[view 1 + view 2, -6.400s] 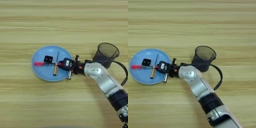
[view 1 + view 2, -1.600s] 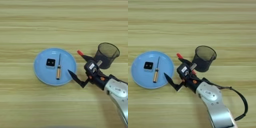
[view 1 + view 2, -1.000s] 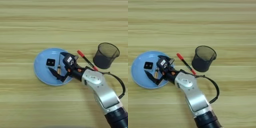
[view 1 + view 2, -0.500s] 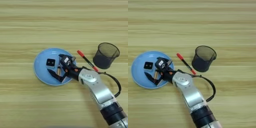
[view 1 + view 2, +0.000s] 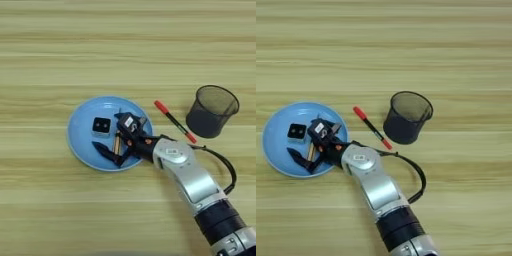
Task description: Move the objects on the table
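Note:
A slim pen with red ends (image 5: 174, 121) lies on the table (image 5: 125, 50) between a blue plate (image 5: 76, 136) and the black mesh cup (image 5: 212, 111), which stands upright at the right. On the plate lie the small black square block (image 5: 101, 125) and a thin brown stick (image 5: 117, 143). My right gripper (image 5: 112, 136) hangs low over the plate, open, one black finger on each side of the brown stick and close to the block. Nothing is held.
My silver forearm (image 5: 192, 177) runs from the bottom right up to the plate, with a black cable looping beside it. In the right eye view the plate (image 5: 273, 135) sits close to the left edge, with the cup (image 5: 407, 116) near the middle.
The pen, held over the plate 6.4 s ago, now lies on the table beside the cup. Since 1.6 s ago my gripper has barely moved, staying over the plate by the brown stick.

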